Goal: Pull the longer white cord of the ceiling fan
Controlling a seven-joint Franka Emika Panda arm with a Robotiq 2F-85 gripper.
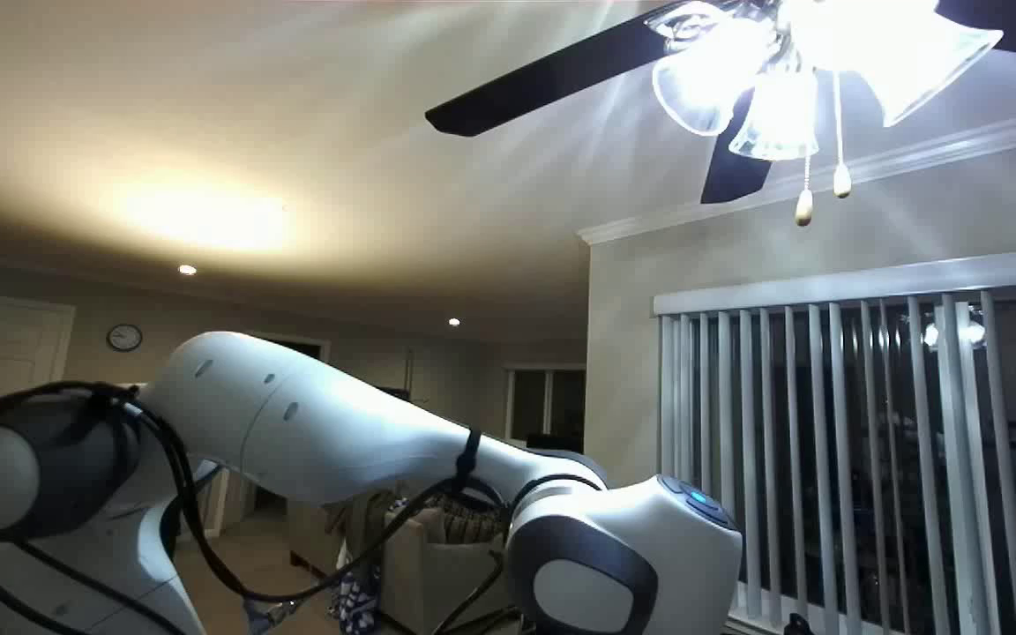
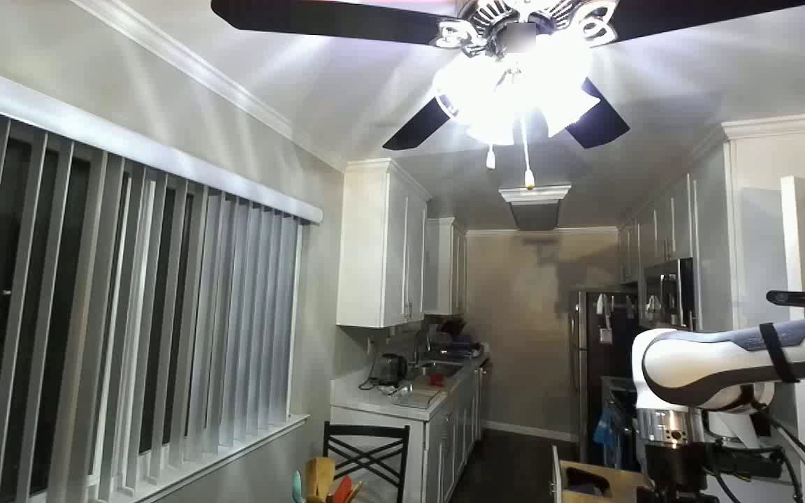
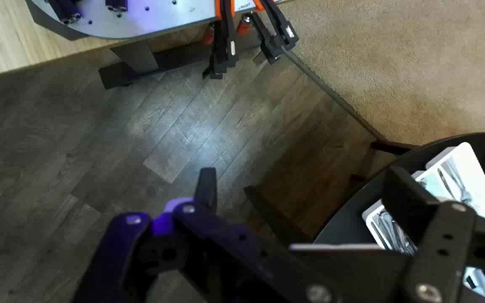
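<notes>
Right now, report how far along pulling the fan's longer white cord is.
Done: nothing evident; the longer white cord, the lower-hanging one in both exterior views, dangles untouched below the lit ceiling fan. In hand: no cord; the gripper points down, open, well below the fan. Left: apparently everything, namely reaching up, grasping and pulling.

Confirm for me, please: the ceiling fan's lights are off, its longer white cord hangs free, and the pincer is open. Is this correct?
Not entirely: the lights are on, shining brightly in both exterior views. The rest is correct: the longer white cord of the ceiling fan hangs free, and the wrist view shows the pincer open.
</notes>
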